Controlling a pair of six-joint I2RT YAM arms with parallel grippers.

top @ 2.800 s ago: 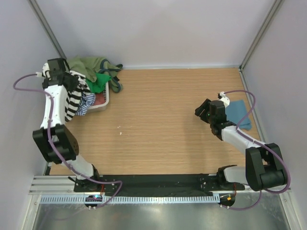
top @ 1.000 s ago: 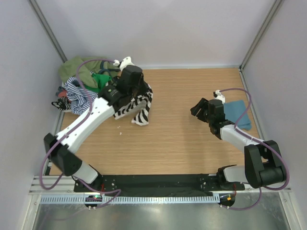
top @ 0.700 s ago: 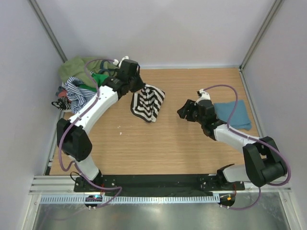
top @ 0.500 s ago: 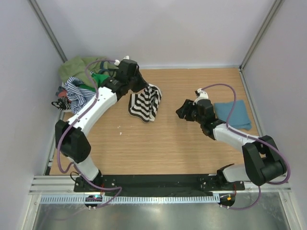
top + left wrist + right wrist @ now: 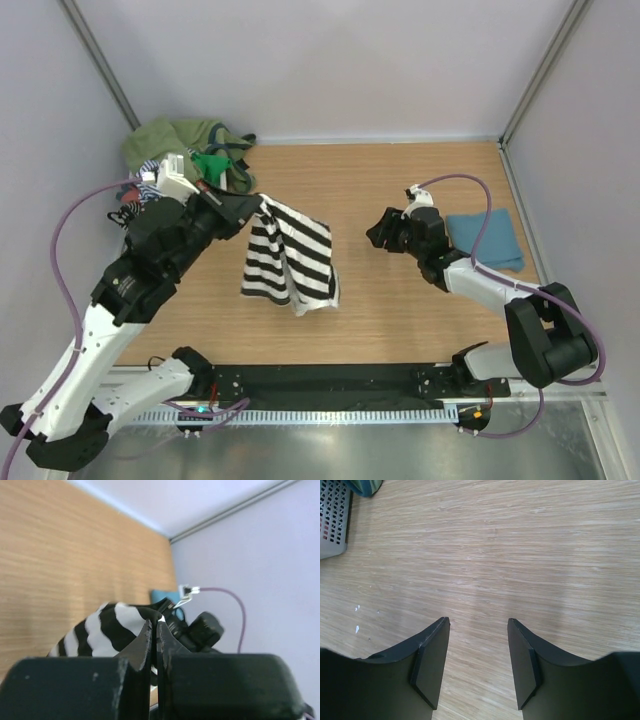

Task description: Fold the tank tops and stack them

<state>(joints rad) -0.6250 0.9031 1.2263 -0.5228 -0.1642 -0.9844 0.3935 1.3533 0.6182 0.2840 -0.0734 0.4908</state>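
My left gripper [image 5: 258, 206] is shut on an edge of the black-and-white striped tank top [image 5: 290, 262], which hangs from it above the middle-left of the table. In the left wrist view the fingers [image 5: 145, 637] pinch the striped cloth [image 5: 107, 627] tight. A folded teal-blue tank top [image 5: 487, 240] lies flat at the right side. My right gripper [image 5: 378, 232] hovers just left of it, open, with only bare wood between its pads [image 5: 431, 662]. More tank tops, olive [image 5: 170, 138] and green [image 5: 212, 165], sit in a heap at the back left corner.
A grey mesh basket [image 5: 332, 525] shows at the top left of the right wrist view, with a cloth edge [image 5: 365, 486] beside it. Grey walls close off the table on the left, back and right. The wooden tabletop [image 5: 400, 180] lies between the two arms.
The left arm has swung the striped top from the back of the table toward the near middle and raised it, so it hangs open. The right gripper moved left and narrowed a little.
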